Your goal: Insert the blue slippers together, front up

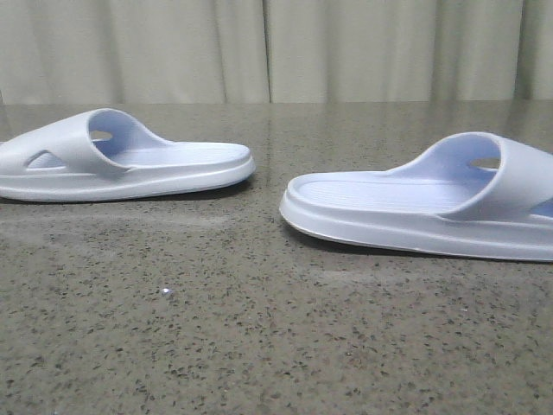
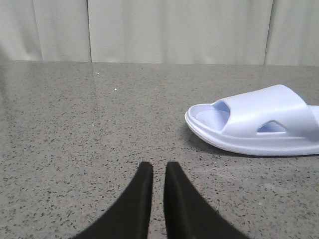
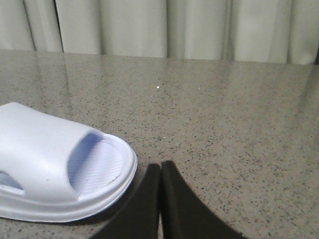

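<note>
Speckled grey table [image 1: 259, 346] carrying both blue slippers, soles down and well apart.

Largest after the table, the right-hand slipper [image 1: 432, 207] lies to the right of the left-hand slipper [image 1: 121, 160], heel ends facing each other across bare stone. Left gripper [image 2: 154, 174] hovers near its slipper [image 2: 259, 122], black fingers nearly together, holding nothing. Right gripper [image 3: 160, 172] sits just beside its slipper [image 3: 60, 169], fingers pressed together, empty.

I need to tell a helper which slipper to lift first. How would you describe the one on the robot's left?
On the speckled grey table, look left of the gap. That slipper lies farther back, strap at its outer left end, unlike its nearer twin.
</note>
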{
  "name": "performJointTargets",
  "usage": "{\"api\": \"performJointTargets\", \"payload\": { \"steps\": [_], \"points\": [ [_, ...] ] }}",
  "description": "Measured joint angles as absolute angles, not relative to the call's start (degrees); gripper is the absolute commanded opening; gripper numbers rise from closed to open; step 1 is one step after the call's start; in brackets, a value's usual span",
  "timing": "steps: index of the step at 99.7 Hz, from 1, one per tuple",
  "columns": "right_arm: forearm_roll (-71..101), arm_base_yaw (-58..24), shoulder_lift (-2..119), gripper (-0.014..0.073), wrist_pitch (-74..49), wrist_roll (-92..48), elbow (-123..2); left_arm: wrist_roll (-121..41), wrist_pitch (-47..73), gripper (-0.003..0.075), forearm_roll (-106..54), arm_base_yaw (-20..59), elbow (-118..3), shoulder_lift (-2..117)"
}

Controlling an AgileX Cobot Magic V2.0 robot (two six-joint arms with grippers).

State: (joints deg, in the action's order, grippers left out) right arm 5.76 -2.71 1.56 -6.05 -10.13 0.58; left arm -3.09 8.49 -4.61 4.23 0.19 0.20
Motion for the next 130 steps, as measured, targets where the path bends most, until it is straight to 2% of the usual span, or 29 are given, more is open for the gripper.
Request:
{"api": "performJointTargets", "payload": {
  "steps": [17, 30, 65, 79, 101, 130],
  "points": [
    [5.8, -2.7, 1.6, -0.0085, -3.2, -10.1, 0.6, -3.1, 8.5, 0.0015, -5.4, 4.2, 0.2, 0.2],
    [8.7, -2.7, 1.6, -0.0085, -2.8, -10.1, 0.6, -3.1, 8.2, 0.0015, -11.8, 4.2, 0.2, 0.2],
    [37.6, -2.7, 1.6, -0.0085, -0.8, -10.1, 0.6, -3.1, 4.3, 0.0015, -40.8, 4.2, 0.2, 0.2],
    [42.7, -2.7, 1.6, -0.0076, -1.1, -10.0, 0.6, -3.1, 3.6, 0.0015, -45.7, 4.2, 0.1, 0.2],
    [43.2, -2.3, 4.7, -0.0075, -3.2, -13.2, -4.2, -3.0, 4.2, 0.0015, -41.2, 4.2, -4.7, 4.7],
    [39.0, -2.2, 26.1, -0.0078, -14.2, -16.1, -17.7, -3.0, 20.9, 0.0015, -18.4, 4.2, -23.2, 26.8]
  ]
}}
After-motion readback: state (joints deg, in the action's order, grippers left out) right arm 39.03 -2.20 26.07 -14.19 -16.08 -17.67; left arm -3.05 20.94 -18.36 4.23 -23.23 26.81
